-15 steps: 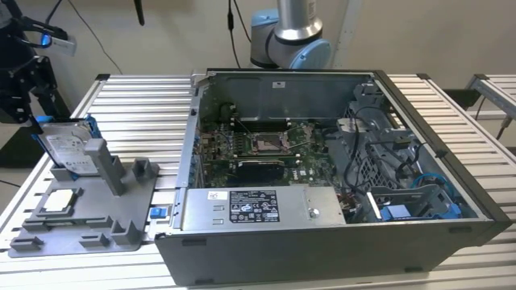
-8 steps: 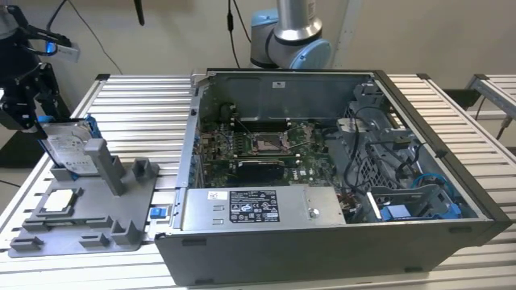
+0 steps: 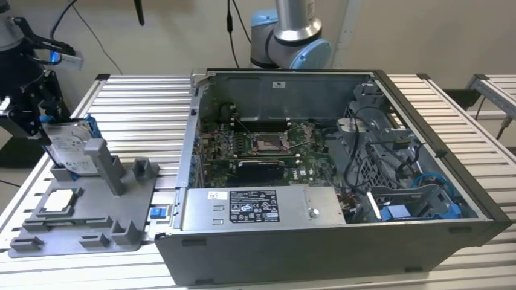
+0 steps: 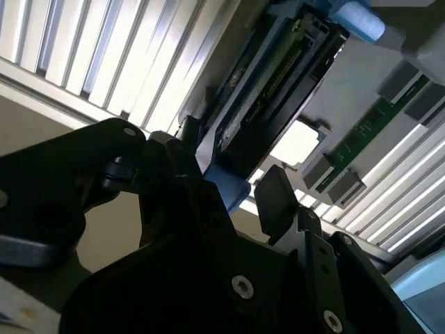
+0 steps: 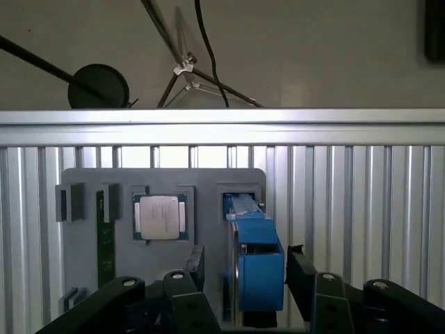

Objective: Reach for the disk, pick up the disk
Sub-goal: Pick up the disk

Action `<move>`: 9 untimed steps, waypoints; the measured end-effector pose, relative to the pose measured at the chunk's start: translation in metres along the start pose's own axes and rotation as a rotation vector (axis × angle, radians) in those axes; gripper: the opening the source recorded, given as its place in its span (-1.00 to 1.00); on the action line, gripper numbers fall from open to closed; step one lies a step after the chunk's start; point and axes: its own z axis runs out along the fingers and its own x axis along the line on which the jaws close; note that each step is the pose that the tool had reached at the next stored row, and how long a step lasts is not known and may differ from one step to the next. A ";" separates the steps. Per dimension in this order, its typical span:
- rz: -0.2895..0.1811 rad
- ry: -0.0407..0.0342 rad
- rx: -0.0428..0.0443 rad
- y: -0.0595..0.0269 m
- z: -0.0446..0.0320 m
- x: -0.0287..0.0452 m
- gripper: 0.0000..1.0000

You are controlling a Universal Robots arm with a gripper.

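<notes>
The disk (image 3: 67,144) stands on edge in a slot of the grey fixture (image 3: 129,202) at the exterior view's left, its silver face and white label showing and a bright blue frame along its edge. My gripper (image 3: 34,118) hangs right at the disk's upper end. In the first wrist view the gripper (image 5: 247,270) is open, with one finger (image 5: 195,268) on each side of the disk's blue frame (image 5: 261,275). The second wrist view shows the same straddle: gripper (image 4: 240,189), one finger against the blue edge, and the other pad (image 4: 277,200) a small gap away from the disk (image 4: 278,83).
A small square silver chip (image 5: 159,216) and a green memory stick (image 5: 106,243) lie in the fixture beside the disk. An open computer case (image 3: 322,157) stands close to the fixture on the exterior view's right. Everything rests on a slatted metal table (image 3: 137,115).
</notes>
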 end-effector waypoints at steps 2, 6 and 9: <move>0.000 -0.0014 0.0013 -0.0001 0.0036 0.0000 1.00; 0.000 -0.0039 0.0027 -0.0003 0.0101 0.0000 1.00; 0.000 -0.0039 0.0026 0.0001 0.0156 0.0000 1.00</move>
